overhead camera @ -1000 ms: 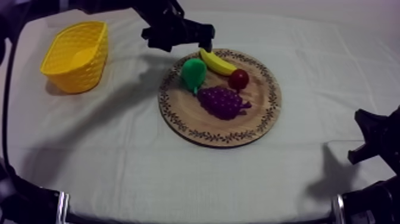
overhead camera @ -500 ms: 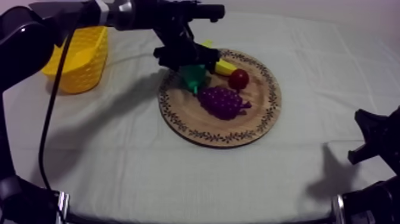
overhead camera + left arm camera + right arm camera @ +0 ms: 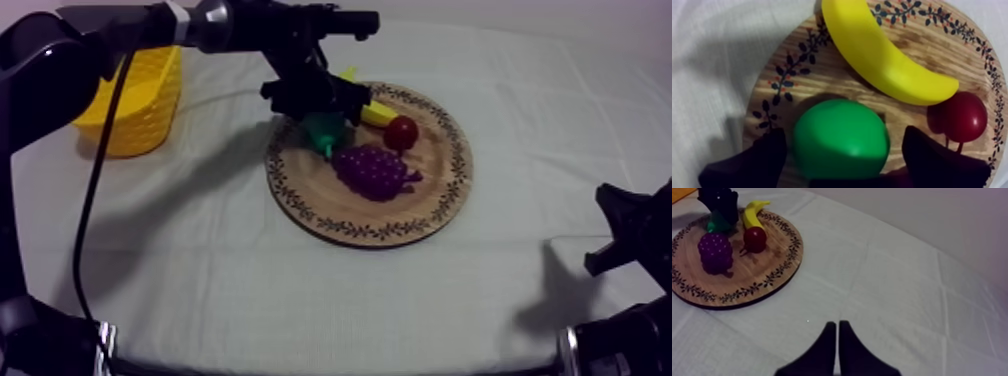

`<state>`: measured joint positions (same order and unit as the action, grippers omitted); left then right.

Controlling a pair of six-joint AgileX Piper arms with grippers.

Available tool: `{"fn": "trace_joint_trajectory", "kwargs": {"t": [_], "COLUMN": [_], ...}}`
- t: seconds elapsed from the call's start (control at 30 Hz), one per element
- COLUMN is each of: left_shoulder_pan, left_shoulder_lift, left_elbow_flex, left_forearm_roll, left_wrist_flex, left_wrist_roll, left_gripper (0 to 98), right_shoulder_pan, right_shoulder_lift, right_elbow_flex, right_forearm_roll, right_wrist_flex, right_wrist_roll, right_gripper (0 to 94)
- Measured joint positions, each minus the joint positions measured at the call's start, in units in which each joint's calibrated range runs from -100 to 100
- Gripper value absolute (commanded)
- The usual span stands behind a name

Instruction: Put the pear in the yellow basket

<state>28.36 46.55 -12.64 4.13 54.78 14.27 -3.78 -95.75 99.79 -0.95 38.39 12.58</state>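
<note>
Top view: left gripper point(image 3: 320, 105) covers most of pear point(image 3: 322, 132), only a green patch shows under it. Banana point(image 3: 380, 114) has its middle hidden too. Left arm crosses yellow basket point(image 3: 150, 100) and hides part of its rim. Left wrist view: wooden board point(image 3: 797, 75), banana tip and both fingers point(image 3: 752, 162) cut off by the edge. Right wrist view: pear mostly behind left gripper, board cut off at the edge.

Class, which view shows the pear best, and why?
The left wrist view: the pear sits close between the left gripper's fingers. In the top view that gripper covers most of it; the right wrist view shows a far green sliver.
</note>
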Motion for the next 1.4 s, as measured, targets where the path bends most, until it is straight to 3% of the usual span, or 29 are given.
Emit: {"fn": "trace_joint_trajectory", "kwargs": {"t": [0.23, 0.33, 0.53, 0.73, 0.93, 1.17, 1.4], "left_shoulder_pan": [0.19, 0.15, -0.13, -1.55, -4.33, -10.13, -17.72], "left_shoulder_lift": [0.79, 0.37, -5.88, -18.24, -33.13, -46.02, -45.41], "left_elbow_flex": [0.43, 1.13, 5.84, 12.65, 15.70, 16.13, 19.13], "left_forearm_roll": [-0.66, -0.80, -2.25, -5.01, -8.97, -11.58, -11.98], "left_wrist_flex": [-0.26, -0.39, 0.09, 3.52, 9.95, 16.26, 12.99], "left_wrist_roll": [1.13, 1.57, 2.95, 4.87, 5.73, 2.84, -1.47], "left_gripper": [50.9, 44.8, 43.8, 44.1, 44.4, 46.8, 48.2], "right_shoulder_pan": [-0.03, -0.03, -0.03, -0.03, -0.03, -0.03, -0.03], "right_shoulder_lift": [0.00, 0.00, 0.00, 0.00, 0.00, 0.00, 0.00], "right_elbow_flex": [0.00, 0.00, 0.00, 0.00, 0.00, 0.00, 0.00], "right_forearm_roll": [0.00, 0.00, 0.00, 0.00, 0.00, 0.00, 0.00], "right_wrist_flex": [0.00, 0.00, 0.00, 0.00, 0.00, 0.00, 0.00], "right_wrist_roll": [0.00, 0.00, 0.00, 0.00, 0.00, 0.00, 0.00], "right_gripper": [0.3, 0.3, 0.3, 0.3, 0.3, 0.3, 0.3]}}
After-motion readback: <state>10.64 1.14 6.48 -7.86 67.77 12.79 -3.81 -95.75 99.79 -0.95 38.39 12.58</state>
